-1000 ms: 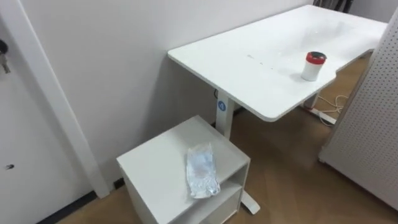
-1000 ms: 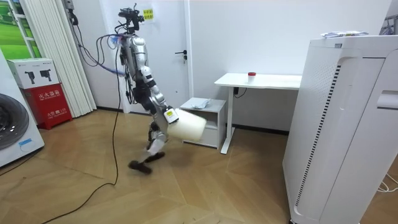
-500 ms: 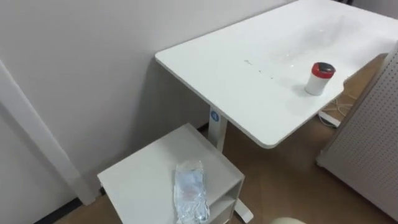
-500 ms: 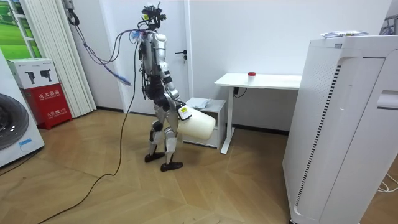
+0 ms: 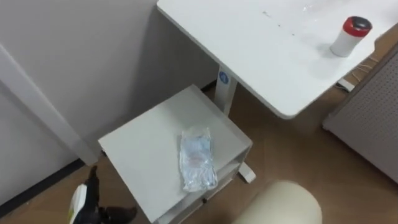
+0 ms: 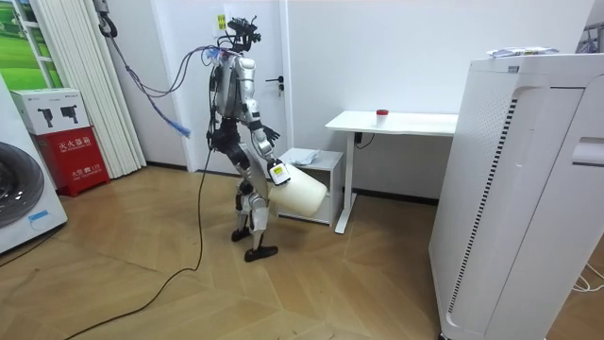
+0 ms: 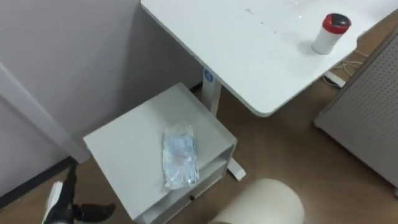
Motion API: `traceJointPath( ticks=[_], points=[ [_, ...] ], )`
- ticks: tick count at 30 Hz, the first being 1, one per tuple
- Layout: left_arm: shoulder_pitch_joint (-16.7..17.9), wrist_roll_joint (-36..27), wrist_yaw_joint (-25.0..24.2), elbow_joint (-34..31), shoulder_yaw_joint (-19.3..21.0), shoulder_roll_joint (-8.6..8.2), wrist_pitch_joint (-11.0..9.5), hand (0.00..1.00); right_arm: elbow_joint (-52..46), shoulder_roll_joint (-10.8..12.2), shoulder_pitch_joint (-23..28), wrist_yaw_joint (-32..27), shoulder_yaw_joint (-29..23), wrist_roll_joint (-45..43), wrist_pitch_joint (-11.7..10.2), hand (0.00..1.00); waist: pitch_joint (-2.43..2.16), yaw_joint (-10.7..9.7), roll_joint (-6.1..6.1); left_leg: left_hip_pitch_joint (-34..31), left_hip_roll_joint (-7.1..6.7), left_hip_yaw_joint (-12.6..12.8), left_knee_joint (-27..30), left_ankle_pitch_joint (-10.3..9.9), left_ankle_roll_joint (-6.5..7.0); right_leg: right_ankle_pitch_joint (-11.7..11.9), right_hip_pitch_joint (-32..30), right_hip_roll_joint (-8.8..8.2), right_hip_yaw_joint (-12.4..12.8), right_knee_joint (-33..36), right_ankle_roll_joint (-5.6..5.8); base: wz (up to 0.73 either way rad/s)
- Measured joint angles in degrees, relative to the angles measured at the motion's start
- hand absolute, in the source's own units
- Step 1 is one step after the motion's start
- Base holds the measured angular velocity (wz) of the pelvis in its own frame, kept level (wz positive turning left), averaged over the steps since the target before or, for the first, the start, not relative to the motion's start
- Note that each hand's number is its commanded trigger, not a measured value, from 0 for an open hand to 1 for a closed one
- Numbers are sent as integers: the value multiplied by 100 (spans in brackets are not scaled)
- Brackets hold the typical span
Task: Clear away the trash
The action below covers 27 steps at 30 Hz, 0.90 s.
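**Robot now at cabinet, garbage untouched**

Robot has stepped closer since a second ago and stands upright at the low white cabinet (image 5: pixel 143 149) beside the table (image 5: pixel 249 43). The crumpled clear wrapper (image 5: pixel 198 158) lies on the cabinet top, near its front edge. Left robot hand (image 5: pixel 92 200) is raised higher than the cabinet top, fingers spread, empty. Right robot hand (image 6: pixel 275 170) holds a cream bin (image 5: pixel 283 202) off the floor. Risk: the flat, slippery wrapper may slide off the edge under a careless reach.

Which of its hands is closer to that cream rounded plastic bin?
Right. The right hand holds the cream rounded plastic bin at its near end; the left hand is apart from it, off the small white cabinet's left front corner.
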Motion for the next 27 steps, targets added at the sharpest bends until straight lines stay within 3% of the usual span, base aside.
traceJointPath(
  ticks=[4, 7, 12, 17, 27],
  points=[
    [-175, 1, 355, 4, -7, 16, -4, 0, -53, -164, -41, 67, 162, 441, 34, 100, 18, -54, 65, -344, 20, 2, 266, -45, -19, -6, -501, 43, 128, 445, -63, -26],
    [-403, 3, 549, 59, -35, 36, -4, 0, -36, -215, -187, 59, 161, 698, 10, 100, 60, -224, 149, -711, 74, 7, 495, -51, -38, 15, -901, 56, 120, 688, -131, -12],
    [-779, 2, 985, 55, -224, 122, -24, 0, -28, -240, -255, -71, 205, 1198, 15, 100, 69, -356, 138, -1164, 176, 48, 828, -52, -110, -52, -1413, 102, 107, 1035, -235, -8],
    [-1124, -6, 1411, 98, -586, 362, -217, 0, -13, -265, -355, -227, 563, 1485, 34, 100, 115, -487, 93, -1487, 332, 130, 1066, -81, -161, -45, -1787, 206, 137, 1222, -300, -14],
    [-1558, 130, 1592, 165, -878, 398, -288, 0, -114, -191, -466, -333, 653, 1535, 55, 100, 141, -647, 66, -1778, 447, 145, 1097, -71, -218, 44, -2090, 336, 166, 1199, -425, -5]
  ],
)
